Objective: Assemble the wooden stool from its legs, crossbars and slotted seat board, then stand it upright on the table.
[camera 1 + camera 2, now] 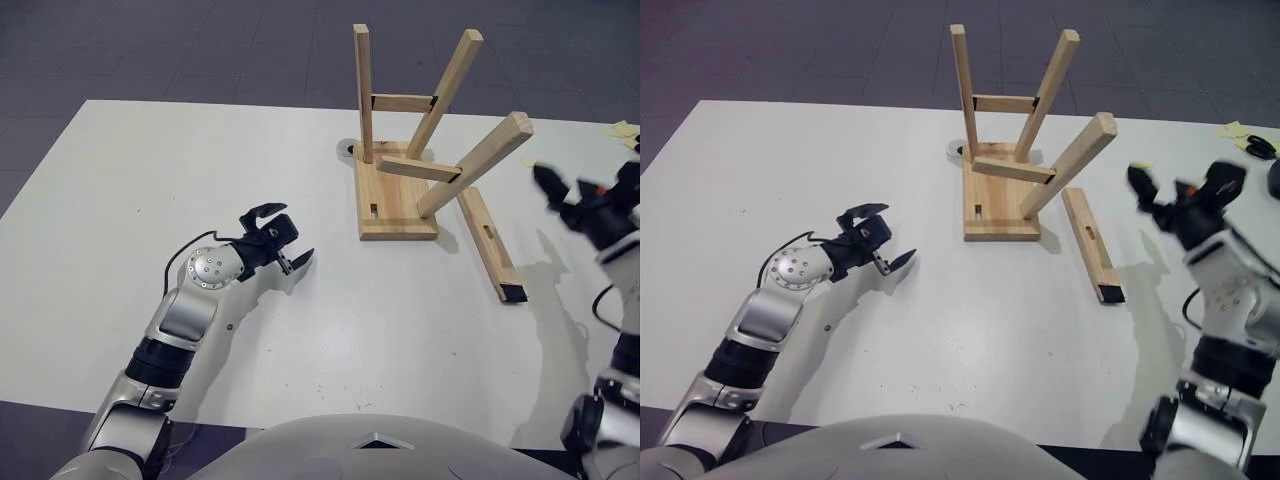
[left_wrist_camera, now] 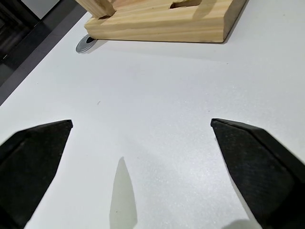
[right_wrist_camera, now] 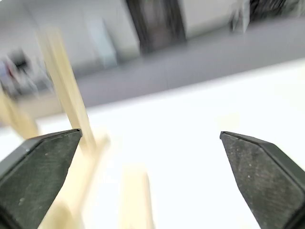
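Three legs in, one to go, and both my grippers are empty.

The seat board (image 1: 396,216) lies flat on the table (image 1: 150,180), underside up, so its slots face upward and legs can be pushed down into them. Three legs (image 1: 363,90) already stand out of it, one upright and two leaning, two of them tied together by a crossbar (image 1: 403,102). The fourth leg (image 1: 490,243) lies loose on the table just beside the board's right edge, on my right arm's side. My right gripper (image 3: 150,133) is raised over the table's right part, fingers wide apart and holding nothing; I judge it well placed to come down on that leg. My left gripper (image 1: 296,232) sits low over the table, left of the board and apart from it, fingers also spread, likely ready to steady the board.
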{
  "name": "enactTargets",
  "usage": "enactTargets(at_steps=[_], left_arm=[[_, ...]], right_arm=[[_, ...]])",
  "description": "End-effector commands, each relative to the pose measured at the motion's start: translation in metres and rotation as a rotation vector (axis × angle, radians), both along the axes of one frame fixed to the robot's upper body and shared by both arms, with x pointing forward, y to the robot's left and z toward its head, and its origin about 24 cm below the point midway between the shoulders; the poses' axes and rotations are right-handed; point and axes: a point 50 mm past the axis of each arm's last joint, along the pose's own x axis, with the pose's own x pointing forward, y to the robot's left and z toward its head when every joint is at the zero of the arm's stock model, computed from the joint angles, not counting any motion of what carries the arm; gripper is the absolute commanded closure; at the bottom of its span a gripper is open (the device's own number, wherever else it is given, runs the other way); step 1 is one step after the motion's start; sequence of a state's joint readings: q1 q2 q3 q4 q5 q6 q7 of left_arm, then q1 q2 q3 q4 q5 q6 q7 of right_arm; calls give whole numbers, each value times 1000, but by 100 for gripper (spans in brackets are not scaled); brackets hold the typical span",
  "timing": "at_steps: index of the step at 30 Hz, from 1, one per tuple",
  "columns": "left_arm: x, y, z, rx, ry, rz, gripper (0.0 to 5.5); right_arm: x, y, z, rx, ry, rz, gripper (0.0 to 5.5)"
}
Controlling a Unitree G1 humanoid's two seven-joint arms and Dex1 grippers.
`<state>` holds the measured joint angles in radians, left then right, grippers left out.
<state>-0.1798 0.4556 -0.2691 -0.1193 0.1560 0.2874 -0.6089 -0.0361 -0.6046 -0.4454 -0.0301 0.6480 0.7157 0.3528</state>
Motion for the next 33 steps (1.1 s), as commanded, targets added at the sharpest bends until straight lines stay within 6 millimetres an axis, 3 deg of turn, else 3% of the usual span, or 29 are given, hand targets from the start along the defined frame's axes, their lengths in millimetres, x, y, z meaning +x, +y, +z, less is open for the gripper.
enactTargets(at_steps=[1,6,22,26,29,31,33], left_arm=[[-2,1,-2,17,3,4,10],[-1,-2,-1,17,-2,-4,10],[3,-2,4,-6,-26,14,10],[8,0,10,-36,-38,35,10],[17,1,30,-159,-65,81,10],[30,1,65,-402,-87,150,10],[40,5,100,-646,-83,195,10]], right_arm=[[-18,31,-26,-53,139,171,11],[-25,41,-42,-145,241,203,76],[-12,41,-49,-243,265,138,339],[-1,38,-44,-262,221,76,343],[20,20,-18,-346,76,-108,343],[38,-1,30,-462,-158,-335,343],[49,-2,83,-540,-411,-429,343]])
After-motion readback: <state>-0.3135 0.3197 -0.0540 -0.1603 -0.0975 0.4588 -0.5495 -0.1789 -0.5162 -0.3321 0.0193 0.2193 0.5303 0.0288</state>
